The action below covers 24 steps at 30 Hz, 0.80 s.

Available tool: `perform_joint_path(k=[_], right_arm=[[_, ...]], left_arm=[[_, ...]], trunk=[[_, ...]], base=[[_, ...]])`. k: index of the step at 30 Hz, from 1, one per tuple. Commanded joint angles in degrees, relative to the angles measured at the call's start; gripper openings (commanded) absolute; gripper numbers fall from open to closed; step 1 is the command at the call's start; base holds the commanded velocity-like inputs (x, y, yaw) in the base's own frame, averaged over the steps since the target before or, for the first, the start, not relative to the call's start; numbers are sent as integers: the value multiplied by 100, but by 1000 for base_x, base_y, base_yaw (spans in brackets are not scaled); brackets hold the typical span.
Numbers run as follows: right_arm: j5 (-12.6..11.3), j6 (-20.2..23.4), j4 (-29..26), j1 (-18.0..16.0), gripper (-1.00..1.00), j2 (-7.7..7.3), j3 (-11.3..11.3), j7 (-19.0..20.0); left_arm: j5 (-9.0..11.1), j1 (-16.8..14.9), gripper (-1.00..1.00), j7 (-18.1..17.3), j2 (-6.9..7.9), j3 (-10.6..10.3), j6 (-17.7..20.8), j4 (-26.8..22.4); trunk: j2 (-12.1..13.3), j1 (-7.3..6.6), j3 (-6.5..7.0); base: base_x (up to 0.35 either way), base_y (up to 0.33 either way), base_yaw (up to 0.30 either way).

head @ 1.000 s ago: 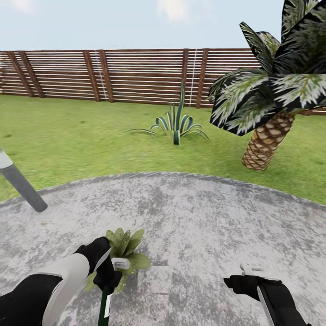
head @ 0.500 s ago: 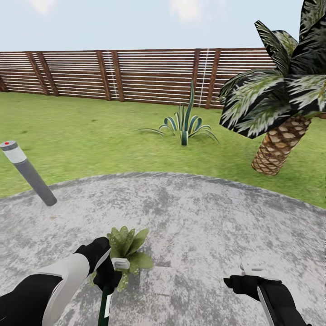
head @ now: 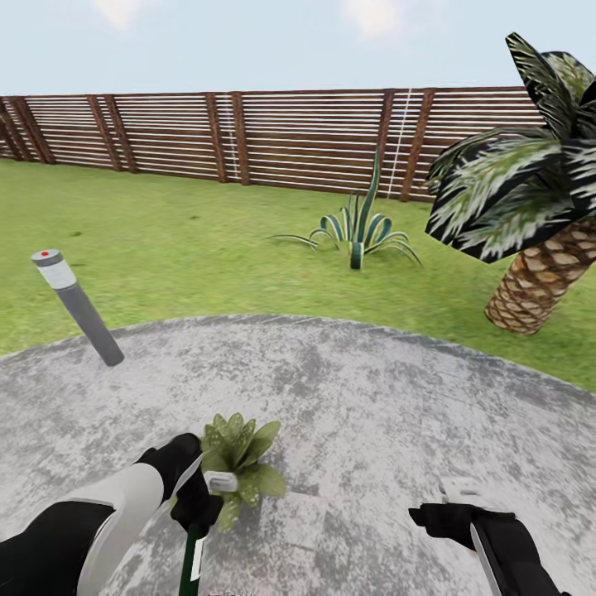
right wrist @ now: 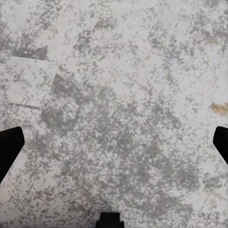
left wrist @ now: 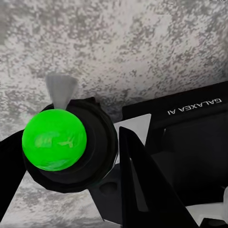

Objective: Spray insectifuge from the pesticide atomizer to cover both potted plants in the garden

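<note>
1. Left tool (head: 199,507) is clenched on the spray bottle (head: 194,555), whose dark green body shows just below the black fingers, near the bottom edge of the head view.
2. Right tool (head: 454,509) hangs released over bare paving, its two dark fingertips (right wrist: 10,145) spread wide apart in the right wrist view.
3. One potted plant (head: 240,459) shows, a small green rosette on the patio (head: 372,414), touching or just beside the left tool.
4. From the left wrist view, the bottle (left wrist: 71,142) appears as a dark round body with a bright green circle, and a grey cone (left wrist: 61,90) points from it over the paving.
5. One bollard lamp (head: 79,308) stands at the patio's curved far edge, toward the left.
6. Beyond the edge lie lawn (head: 207,248), one striped agave (head: 358,232), one palm (head: 530,223) and one slatted fence (head: 248,136).
7. Open paving spreads ahead and to the right.
</note>
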Motion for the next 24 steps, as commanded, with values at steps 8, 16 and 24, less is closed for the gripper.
perform_joint_path(k=[8,16,24], right_arm=[[59,20,-8,-1,100,0,-6,54],[59,20,-5,-1,100,0,-6,54],[59,20,1,0,100,0,-6,54]], left_arm=[[-31,-2,-100,-58,-5,-44,11,-9],[-29,-3,-100,-58,-5,-48,11,-13],[-29,1,-100,-58,-5,-41,10,-13]], trunk=[[-2,-1,-5],[-2,-1,-5],[-2,-1,-5]], base=[[128,-221,255],[157,-292,111],[9,-273,1]])
